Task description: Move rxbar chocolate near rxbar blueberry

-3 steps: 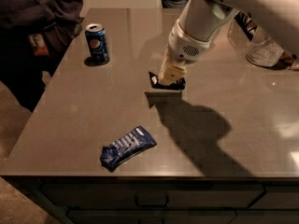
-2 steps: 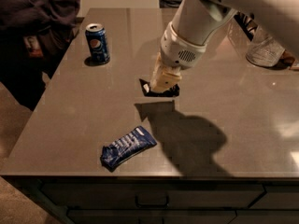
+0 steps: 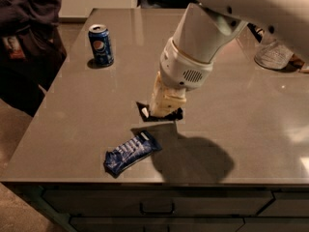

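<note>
Near the middle of the smooth grey counter (image 3: pixel 251 110), the robot's cream-coloured gripper (image 3: pixel 161 114) points down from a big white arm (image 3: pixel 203 37). Its jaws are starting to let go of the small flat black snack-bar wrapper, the rxbar chocolate (image 3: pixel 175 115). Black corners poke out on both sides of the jaws. The bar is a little way above the counter top, not touching it.

The flat dark-blue wrapper with white letters, the rxbar blueberry (image 3: pixel 131 152), lies near the jaws, toward the front edge and a little to the left in the view. It is not touching them. A dark shadow (image 3: pixel 193 158) lies just in front of the jaws, beside the blue bar. A blue Pepsi can (image 3: pixel 101 45) stands upright, well apart from the jaws, toward the back left.
</note>
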Robot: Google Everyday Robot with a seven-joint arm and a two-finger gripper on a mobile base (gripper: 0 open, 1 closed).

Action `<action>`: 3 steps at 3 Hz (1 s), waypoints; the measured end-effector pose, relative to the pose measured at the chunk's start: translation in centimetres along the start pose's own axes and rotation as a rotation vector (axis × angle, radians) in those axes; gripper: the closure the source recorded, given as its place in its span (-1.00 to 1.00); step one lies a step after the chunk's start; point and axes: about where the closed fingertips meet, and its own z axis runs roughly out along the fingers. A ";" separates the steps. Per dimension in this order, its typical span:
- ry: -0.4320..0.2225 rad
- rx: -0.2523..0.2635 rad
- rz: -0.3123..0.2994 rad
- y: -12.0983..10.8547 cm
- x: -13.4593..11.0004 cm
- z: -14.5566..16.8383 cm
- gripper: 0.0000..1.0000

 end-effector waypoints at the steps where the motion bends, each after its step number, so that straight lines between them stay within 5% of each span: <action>1: -0.005 -0.040 -0.010 1.8 -0.5 0.5 0.16; 3: -0.006 -0.033 -0.013 1.8 -0.7 0.6 -0.76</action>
